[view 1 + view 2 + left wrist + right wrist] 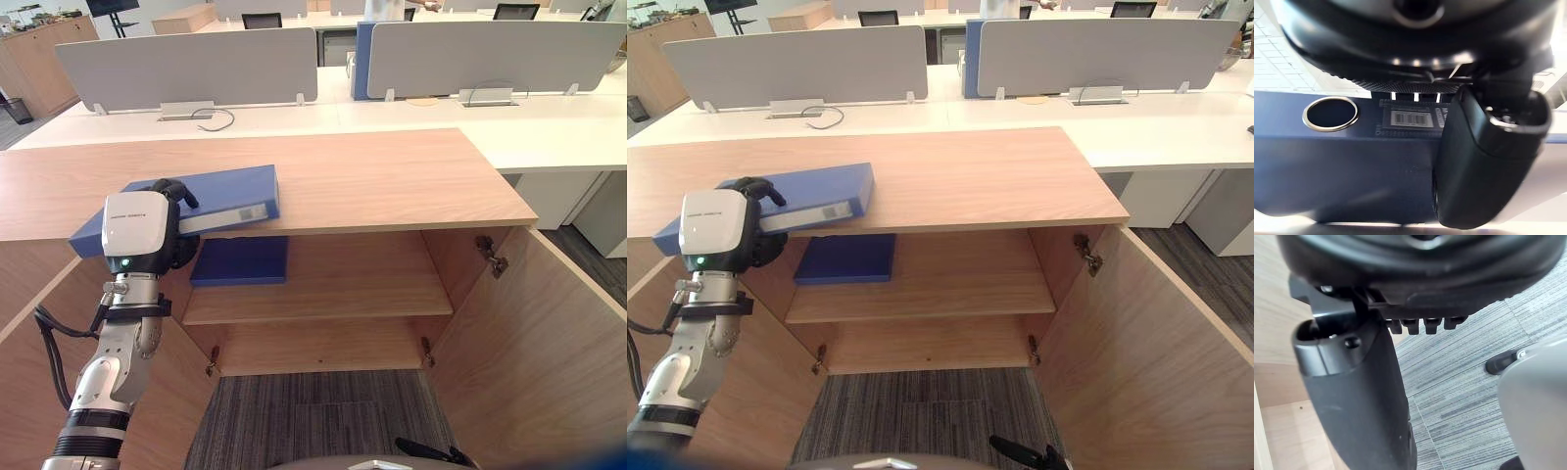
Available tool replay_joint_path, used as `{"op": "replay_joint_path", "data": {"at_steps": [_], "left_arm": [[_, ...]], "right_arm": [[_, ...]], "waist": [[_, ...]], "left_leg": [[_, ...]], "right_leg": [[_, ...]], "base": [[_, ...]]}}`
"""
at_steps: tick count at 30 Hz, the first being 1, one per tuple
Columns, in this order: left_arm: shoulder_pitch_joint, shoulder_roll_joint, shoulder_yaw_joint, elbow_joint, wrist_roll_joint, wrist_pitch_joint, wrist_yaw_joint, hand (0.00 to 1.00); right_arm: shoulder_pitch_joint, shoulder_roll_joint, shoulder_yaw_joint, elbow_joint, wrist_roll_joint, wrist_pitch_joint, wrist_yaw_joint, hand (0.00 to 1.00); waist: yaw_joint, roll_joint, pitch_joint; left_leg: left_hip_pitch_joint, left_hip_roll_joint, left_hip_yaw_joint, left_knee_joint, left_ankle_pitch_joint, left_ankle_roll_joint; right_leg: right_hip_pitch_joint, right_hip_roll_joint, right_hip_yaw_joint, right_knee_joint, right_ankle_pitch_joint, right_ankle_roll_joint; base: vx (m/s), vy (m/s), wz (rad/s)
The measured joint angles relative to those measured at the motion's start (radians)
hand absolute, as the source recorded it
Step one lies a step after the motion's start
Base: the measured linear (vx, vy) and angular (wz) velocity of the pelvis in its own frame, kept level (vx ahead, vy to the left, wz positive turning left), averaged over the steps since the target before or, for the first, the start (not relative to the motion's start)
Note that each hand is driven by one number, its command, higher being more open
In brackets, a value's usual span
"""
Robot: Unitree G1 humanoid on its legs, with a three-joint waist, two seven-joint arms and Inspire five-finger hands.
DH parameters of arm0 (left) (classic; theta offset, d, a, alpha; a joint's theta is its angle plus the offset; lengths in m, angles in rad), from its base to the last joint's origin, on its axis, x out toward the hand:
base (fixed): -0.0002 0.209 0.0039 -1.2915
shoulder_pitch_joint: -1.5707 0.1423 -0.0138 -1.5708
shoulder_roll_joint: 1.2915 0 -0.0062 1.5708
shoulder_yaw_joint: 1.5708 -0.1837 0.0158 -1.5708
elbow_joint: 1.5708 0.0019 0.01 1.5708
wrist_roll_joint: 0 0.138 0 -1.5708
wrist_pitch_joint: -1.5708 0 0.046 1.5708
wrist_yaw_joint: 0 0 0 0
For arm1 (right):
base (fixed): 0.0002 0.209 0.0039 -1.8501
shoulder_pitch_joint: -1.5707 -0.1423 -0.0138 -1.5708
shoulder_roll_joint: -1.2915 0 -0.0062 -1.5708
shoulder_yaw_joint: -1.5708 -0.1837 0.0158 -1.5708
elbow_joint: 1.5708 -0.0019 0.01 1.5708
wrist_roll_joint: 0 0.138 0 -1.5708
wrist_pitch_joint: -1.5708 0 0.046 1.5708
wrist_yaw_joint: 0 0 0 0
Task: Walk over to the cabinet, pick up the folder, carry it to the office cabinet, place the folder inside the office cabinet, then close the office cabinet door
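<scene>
At the cabinet top's (392, 176) near-left edge, the left hand (168, 190) curls its fingers around the folder (235, 191); gripped at one end, it may sag and clip the shelf (343, 284).

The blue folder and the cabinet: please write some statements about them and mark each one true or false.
1. The left hand grips the blue folder. True.
2. The blue folder lies on the carpet. False: it is on the cabinet top.
3. Both cabinet doors are shut. False: the doors stand open.
4. A darker folder lies on the shelf inside. True.
</scene>
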Motion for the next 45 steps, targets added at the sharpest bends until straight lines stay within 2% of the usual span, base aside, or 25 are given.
{"op": "replay_joint_path", "data": {"at_steps": [2, 4, 6, 7, 9, 10, 11, 12, 13, 14, 16, 20, 22, 24, 26, 28, 31, 33, 35, 36, 38, 41, 45], "left_arm": [[0.042, -0.031, 0.001, -0.095, -0.004, -0.006, -0.006, 0.0], [0.104, -0.099, 0.001, -0.19, -0.012, -0.025, -0.01, 0.0], [0.199, -0.225, -0.001, -0.36, -0.075, -0.067, -0.034, 0.0], [0.22, -0.254, -0.002, -0.397, -0.105, -0.08, -0.042, 0.0], [0.275, -0.348, -0.022, -0.494, -0.311, -0.126, -0.091, 0.0], [0.278, -0.363, -0.026, -0.498, -0.361, -0.136, -0.102, 0.0], [0.283, -0.379, -0.027, -0.501, -0.511, -0.153, -0.137, 0.0], [0.285, -0.39, -0.019, -0.501, -0.703, -0.155, -0.177, 0.0], [0.29, -0.398, -0.014, -0.5, -0.807, -0.154, -0.202, 0.0], [0.312, -0.415, -0.007, -0.5, -1.007, -0.153, -0.249, 0.0], [0.347, -0.445, 0.001, -0.499, -1.202, -0.149, -0.296, 0.0], [0.403, -0.524, 0.026, -0.5, -1.432, -0.13, -0.328, 0.0], [0.431, -0.55, 0.03, -0.501, -1.51, -0.128, -0.336, 0.0], [0.448, -0.562, 0.025, -0.501, -1.607, -0.125, -0.368, 0.0], [0.47, -0.562, 0.016, -0.51, -1.671, -0.121, -0.413, 0.0], [0.471, -0.562, 0.004, -0.517, -1.696, -0.11, -0.445, 0.0], [0.466, -0.56, 0.0, -0.53, -1.713, -0.105, -0.498, 0.0], [0.462, -0.557, 0.013, -0.53, -1.714, -0.105, -0.517, 0.0], [0.456, -0.553, 0.033, -0.53, -1.714, -0.105, -0.523, 0.0], [0.449, -0.544, 0.062, -0.529, -1.714, -0.104, -0.528, 0.0], [0.43, -0.525, 0.094, -0.529, -1.713, -0.099, -0.536, 0.0], [0.395, -0.507, 0.136, -0.529, -1.689, -0.096, -0.583, 0.0], [0.351, -0.496, 0.146, -0.529, -1.616, -0.096, -0.619, 0.0]], "right_arm": [[0.0, -0.002, 0.0, 0.003, 0.0, 0.003, 0.0, 1.0], [0.001, -0.002, -0.001, 0.011, 0.0, 0.004, -0.001, 1.0], [0.001, -0.002, -0.001, 0.024, 0.0, 0.009, -0.002, 1.0], [0.002, -0.001, -0.001, 0.025, 0.0, 0.01, -0.002, 1.0], [0.006, -0.006, -0.002, 0.03, 0.0, 0.014, -0.002, 1.0], [0.007, -0.009, -0.002, 0.03, 0.0, 0.016, -0.002, 1.0], [0.008, -0.015, -0.001, 0.03, 0.0, 0.022, 0.001, 1.0], [0.01, -0.021, -0.001, 0.03, 0.001, 0.028, 0.007, 1.0], [0.01, -0.023, -0.001, 0.029, 0.001, 0.03, 0.01, 1.0], [0.012, -0.027, -0.001, 0.028, 0.002, 0.033, 0.015, 1.0], [0.018, -0.028, 0.001, 0.02, 0.007, 0.034, 0.024, 1.0], [0.095, 0.004, 0.029, -0.136, 0.016, 0.036, 0.027, 1.0], [0.15, 0.021, 0.084, -0.268, 0.029, 0.036, 0.027, 1.0], [0.229, 0.044, 0.157, -0.486, 0.053, 0.033, 0.046, 1.0], [0.279, 0.059, 0.204, -0.67, 0.061, 0.026, 0.077, 1.0], [0.298, 0.072, 0.219, -0.781, 0.079, 0.013, 0.098, 1.0], [0.298, 0.077, 0.241, -0.916, 0.221, -0.042, 0.15, 1.0], [0.299, 0.071, 0.249, -0.974, 0.491, -0.058, 0.232, 1.0], [0.301, 0.051, 0.274, -1.008, 0.603, -0.057, 0.269, 1.0], [0.303, 0.02, 0.288, -1.058, 0.694, -0.047, 0.326, 1.0], [0.304, -0.012, 0.29, -1.143, 0.779, -0.042, 0.397, 1.0], [0.283, -0.039, 0.254, -1.275, 0.851, -0.044, 0.504, 1.0], [0.211, -0.042, 0.211, -1.326, 0.875, -0.055, 0.544, 1.0]], "waist": [[0.0, 0.0, 0.0], [-0.001, -0.003, -0.002], [0.0, -0.012, -0.012], [0.0, -0.013, -0.016], [0.0, -0.01, -0.023], [0.002, -0.007, -0.025], [0.003, -0.001, -0.028], [0.003, 0.003, -0.031], [0.002, 0.006, -0.032], [-0.001, 0.01, -0.034], [-0.004, 0.008, -0.033], [-0.013, -0.005, -0.021], [-0.02, -0.015, -0.015], [-0.028, -0.023, -0.005], [-0.046, -0.021, 0.0], [-0.048, -0.018, 0.005], [-0.05, -0.008, 0.012], [-0.056, -0.003, 0.012], [-0.058, -0.003, 0.013], [-0.058, -0.004, 0.014], [-0.058, -0.005, 0.015], [-0.058, -0.006, 0.014], [-0.058, -0.006, 0.014]], "left_leg": [[0.0, 0.0, 0.0, 0.0, -0.002, 0.001], [0.0, -0.001, 0.001, 0.001, -0.002, 0.001], [-0.004, 0.0, 0.0, 0.004, -0.002, 0.001], [-0.006, 0.0, 0.0, 0.004, -0.002, 0.001], [-0.007, 0.001, -0.001, 0.003, -0.002, 0.001], [-0.007, 0.001, -0.002, 0.0, -0.002, 0.001], [-0.007, 0.002, -0.003, 0.0, -0.002, 0.001], [-0.008, 0.003, -0.004, -0.001, -0.002, 0.001], [-0.009, 0.003, -0.004, -0.001, -0.002, 0.001], [-0.01, 0.003, -0.004, -0.001, -0.002, 0.001], [-0.014, 0.005, -0.004, -0.001, 0.0, 0.001], [-0.025, 0.007, -0.005, 0.0, 0.01, 0.008], [-0.025, 0.008, -0.003, 0.001, 0.01, 0.008], [-0.025, 0.009, 0.002, 0.0, 0.01, 0.009], [-0.025, 0.009, 0.005, 0.0, 0.003, 0.001], [-0.025, 0.009, 0.01, 0.0, -0.001, 0.002], [-0.026, 0.012, 0.021, 0.0, -0.002, 0.002], [-0.026, 0.013, 0.021, 0.005, -0.001, 0.001], [-0.026, 0.016, 0.023, 0.005, 0.001, -0.003], [-0.027, 0.018, 0.024, 0.005, 0.001, -0.003], [-0.028, 0.019, 0.025, 0.005, 0.001, -0.004], [-0.027, 0.02, 0.024, 0.006, 0.001, -0.001], [-0.023, 0.02, 0.025, 0.006, -0.003, -0.002]], "right_leg": [[0.0, -0.001, 0.0, 0.0, 0.0, -0.001], [-0.001, -0.001, 0.006, 0.001, 0.0, 0.0], [-0.005, -0.001, 0.01, 0.003, 0.001, 0.001], [-0.007, -0.001, 0.01, 0.003, 0.001, 0.001], [-0.009, 0.0, 0.012, 0.007, 0.002, 0.003], [-0.009, 0.0, 0.011, 0.008, 0.003, 0.004], [-0.01, 0.001, 0.011, 0.01, 0.003, 0.005], [-0.012, 0.001, 0.011, 0.012, 0.004, 0.006], [-0.013, 0.001, 0.011, 0.013, 0.004, 0.006], [-0.015, 0.001, 0.012, 0.014, 0.004, 0.007], [-0.022, 0.003, 0.014, 0.019, 0.005, 0.007], [-0.034, 0.006, 0.013, 0.022, 0.012, 0.01], [-0.036, 0.006, 0.015, 0.022, 0.014, 0.01], [-0.042, 0.006, 0.02, 0.026, 0.018, 0.009], [-0.045, 0.006, 0.023, 0.028, 0.021, 0.011], [-0.05, 0.006, 0.029, 0.028, 0.023, 0.013], [-0.066, 0.009, 0.047, 0.032, 0.024, 0.016], [-0.068, 0.011, 0.05, 0.03, 0.025, 0.016], [-0.069, 0.014, 0.053, 0.028, 0.027, 0.014], [-0.069, 0.017, 0.055, 0.025, 0.03, 0.013], [-0.069, 0.019, 0.057, 0.022, 0.033, 0.013], [-0.068, 0.019, 0.057, 0.024, 0.035, 0.016], [-0.068, 0.019, 0.057, 0.03, 0.035, 0.017]], "base": [[0.0, 0.0, 0.0], [-0.01, 0.004, -0.02], [0.0, 0.0, 0.0], [0.0, 0.0, 0.0], [-0.04, 0.002, 0.01], [-0.05, 0.002, 0.02], [-0.07, 0.002, 0.01], [-0.07, 0.003, 0.0], [-0.08, 0.006, -0.02], [-0.05, 0.006, -0.02], [-0.05, 0.003, -0.01], [-0.04, 0.001, 0.01], [-0.02, 0.006, -0.03], [-0.05, 0.014, -0.08], [-0.06, 0.022, -0.06], [-0.06, 0.022, -0.11], [-0.07, 0.019, -0.18], [-0.01, 0.006, -0.06], [0.01, -0.001, -0.06], [0.01, -0.005, -0.06], [0.01, -0.003, -0.02], [0.0, 0.0, 0.0], [0.0, 0.0, 0.0]]}}
